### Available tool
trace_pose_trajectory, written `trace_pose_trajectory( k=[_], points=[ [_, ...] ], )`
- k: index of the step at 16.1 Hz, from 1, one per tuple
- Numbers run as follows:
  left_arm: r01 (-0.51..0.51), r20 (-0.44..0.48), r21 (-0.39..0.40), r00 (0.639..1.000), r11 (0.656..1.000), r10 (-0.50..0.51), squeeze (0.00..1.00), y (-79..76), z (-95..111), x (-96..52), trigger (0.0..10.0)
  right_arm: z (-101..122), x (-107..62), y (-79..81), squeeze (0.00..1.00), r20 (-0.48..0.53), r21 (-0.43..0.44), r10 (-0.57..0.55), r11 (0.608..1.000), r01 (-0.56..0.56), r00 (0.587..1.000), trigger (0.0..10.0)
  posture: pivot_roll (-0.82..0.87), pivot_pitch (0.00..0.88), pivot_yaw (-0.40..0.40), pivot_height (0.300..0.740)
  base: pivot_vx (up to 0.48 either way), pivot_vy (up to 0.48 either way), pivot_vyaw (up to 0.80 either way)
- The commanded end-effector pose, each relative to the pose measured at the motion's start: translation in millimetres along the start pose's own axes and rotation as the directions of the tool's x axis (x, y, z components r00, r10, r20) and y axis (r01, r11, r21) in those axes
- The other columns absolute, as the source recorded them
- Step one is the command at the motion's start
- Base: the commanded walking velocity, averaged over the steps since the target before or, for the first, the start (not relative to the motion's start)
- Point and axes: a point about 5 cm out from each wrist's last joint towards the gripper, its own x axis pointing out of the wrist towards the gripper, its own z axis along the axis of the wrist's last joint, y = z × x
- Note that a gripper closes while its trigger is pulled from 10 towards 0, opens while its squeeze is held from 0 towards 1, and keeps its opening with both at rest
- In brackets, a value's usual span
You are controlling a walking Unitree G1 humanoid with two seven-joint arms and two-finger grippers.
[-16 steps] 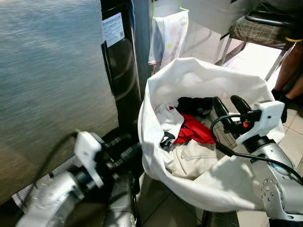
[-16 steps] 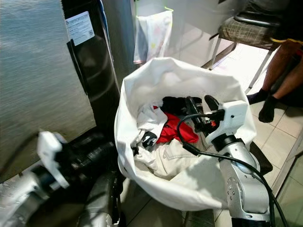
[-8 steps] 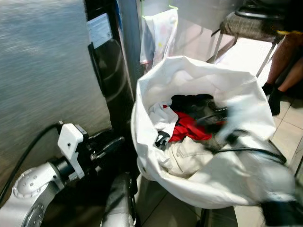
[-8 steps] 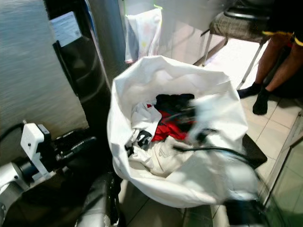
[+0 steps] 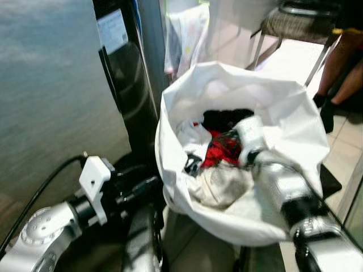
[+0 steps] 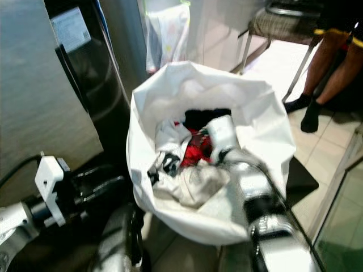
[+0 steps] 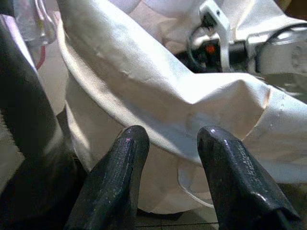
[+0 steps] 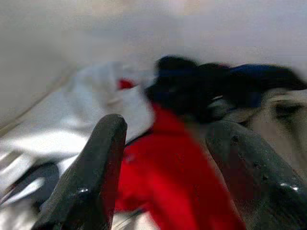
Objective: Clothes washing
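Since a second ago the right arm has swung from beside the bag rim down into the white fabric laundry bag (image 5: 295,122); the left arm stays low by the bag's outer side.

Left eye view: bag stands open on the tiled floor (image 5: 346,161), next to a dark glossy appliance panel (image 5: 127,85). Inside it: red garment (image 5: 218,148), black garment (image 5: 224,117), beige crumpled garment (image 5: 218,184), white garment (image 5: 193,136). Right gripper (image 5: 229,139) is over the red garment, blurred. Left gripper (image 5: 150,184) is low, just beside the bag wall. A pale cloth (image 5: 184,34) hangs behind the bag. A person's legs (image 5: 340,62) and a chair (image 5: 295,25) sit at the far right.

Right eye view: same layout, right arm reaching over the rim into the clothes.

Left wrist view: two black fingers (image 7: 120,172) spread apart, the bag's white wall right ahead of them, nothing between them.

Right wrist view: fingers (image 8: 93,167) spread wide above the red garment, with black and white clothes beyond; blurred.
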Motion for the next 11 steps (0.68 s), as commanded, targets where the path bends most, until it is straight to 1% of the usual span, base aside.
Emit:
trace_pose_trajectory(
  k=[1,2,4,5,6,8,9,11],
  points=[
    [0.000,0.005,-0.001,1.000,1.000,0.000,0.00,-2.0,6,-2.2,10.0,-3,2.8,1.0,0.00,0.010,0.026,0.010,1.000,-0.010,1.000,10.0,0.09,0.184,0.082,0.538,0.000,0.000,0.00],
    [0.010,0.006,0.002,1.000,1.000,-0.010,0.00,-4.5,11,-4.4,10.0,1,6.1,1.8,0.00,0.030,0.040,0.036,0.999,-0.037,0.999,10.0,0.11,0.213,0.082,0.538,0.000,0.000,0.00],
    [0.026,-0.014,0.013,1.000,1.000,-0.026,0.00,-8.9,18,-12.1,10.0,8,12.1,17.2,0.00,0.077,0.025,0.185,0.982,-0.187,0.980,10.0,0.16,0.260,0.079,0.538,0.000,0.000,0.00],
    [0.026,-0.017,0.014,1.000,1.000,-0.026,0.00,-9.3,20,-13.4,10.0,9,12.9,19.5,0.00,0.088,0.028,0.204,0.978,-0.207,0.975,10.0,0.16,0.260,0.079,0.538,0.000,0.000,0.00],
    [0.024,-0.028,0.021,0.999,0.999,-0.024,0.00,-10.2,22,-17.3,10.0,11,14.4,22.7,1.00,0.103,0.006,0.221,0.975,-0.222,0.970,10.0,0.18,0.272,0.078,0.538,0.000,0.000,0.00],
    [0.020,-0.044,0.024,0.999,1.000,-0.019,0.00,-12.1,26,-23.7,10.0,14,16.3,30.3,1.00,0.126,-0.030,0.274,0.962,-0.272,0.953,10.0,0.20,0.289,0.079,0.538,0.000,0.000,0.00],
    [0.022,-0.053,0.024,0.998,0.999,-0.021,0.00,-13.8,28,-26.2,10.0,14,17.5,36.0,1.00,0.122,-0.060,0.301,0.953,-0.296,0.946,10.0,0.20,0.290,0.080,0.538,0.000,0.000,0.00],
    [0.030,-0.061,0.024,0.998,0.999,-0.028,0.00,-15.4,29,-26.7,10.0,4,20.4,47.2,1.00,0.023,-0.166,0.318,0.936,-0.310,0.948,10.0,0.21,0.291,0.081,0.538,0.000,0.000,0.00]
  ],
)
